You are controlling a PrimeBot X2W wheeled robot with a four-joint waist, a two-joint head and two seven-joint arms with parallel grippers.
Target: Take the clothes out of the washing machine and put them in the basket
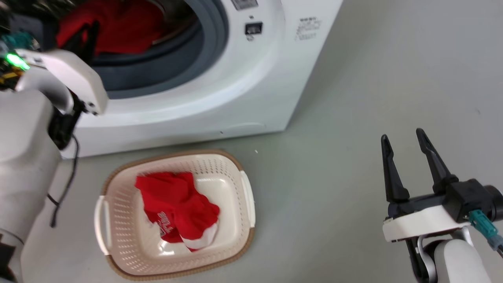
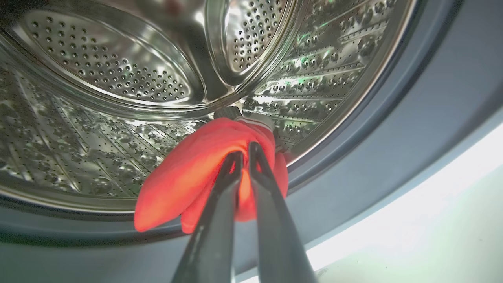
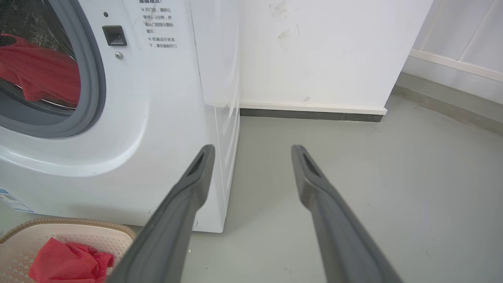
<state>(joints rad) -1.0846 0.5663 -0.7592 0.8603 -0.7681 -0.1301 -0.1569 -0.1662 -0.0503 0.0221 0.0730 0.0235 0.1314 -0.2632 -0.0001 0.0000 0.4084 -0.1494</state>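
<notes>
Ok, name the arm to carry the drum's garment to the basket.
Left. Its jaws are shut on the red garment in the drum of the washing machine, and the basket sits on the floor just in front. The right jaws stand open, off to the side.

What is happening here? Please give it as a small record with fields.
washing machine: porthole open, steel drum visible
left gripper: at the drum's mouth, shut on a red garment
right gripper: open, holding nothing, above the floor
basket: on the floor in front of the washing machine
basket contents: a second red garment with white lettering
left to do: the gripped red garment is not yet in the basket
</notes>
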